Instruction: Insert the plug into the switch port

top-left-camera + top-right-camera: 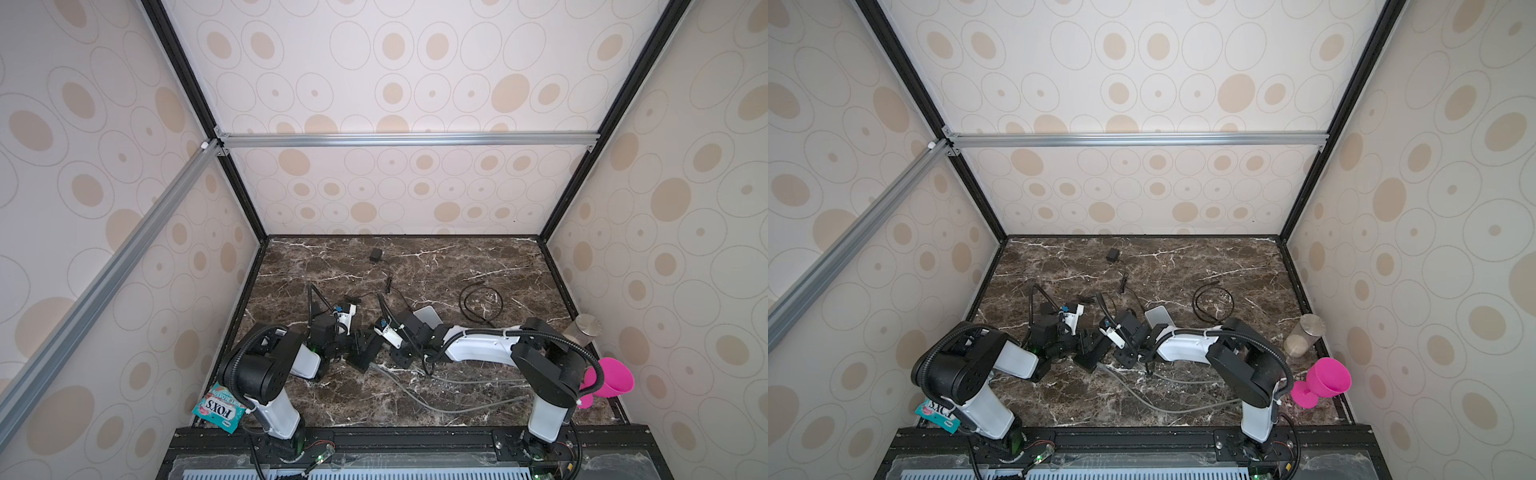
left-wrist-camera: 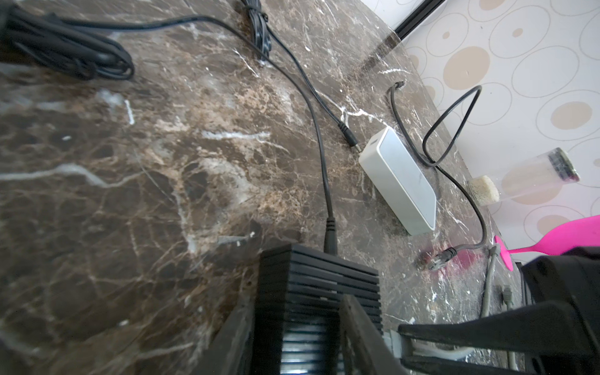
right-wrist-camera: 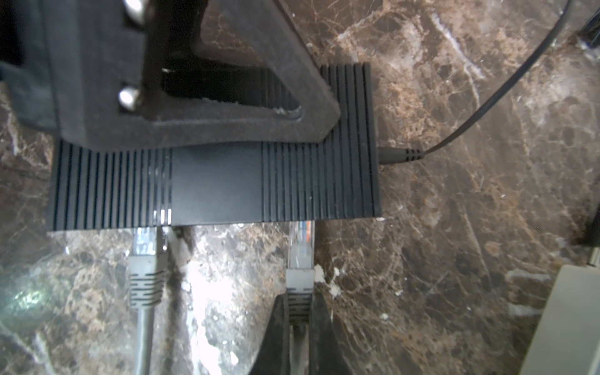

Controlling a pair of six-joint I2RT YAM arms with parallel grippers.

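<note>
Now pinching likely light, stiff plug (image 3: pixel 300 256) by its grey boot (image 3: pixel 300 282) with right fingers (image 3: pixel 276 337) shut, bracing slide-prone switch (image 3: pixel 214 185) clamped in part-spread left fingers (image 3: pixel 227 133), minding brittle tip.

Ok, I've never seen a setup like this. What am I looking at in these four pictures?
Two robot arms on a marble table. Two pictures look down from overhead; the other two come from cameras on each arm's wrist. The left gripper clamps a black switch; the right gripper pinches a grey cable's plug, its tip at the switch's port side. Another grey cable looks plugged in beside it. Also around: a white box, pink cup, jar, candy packet.
</note>
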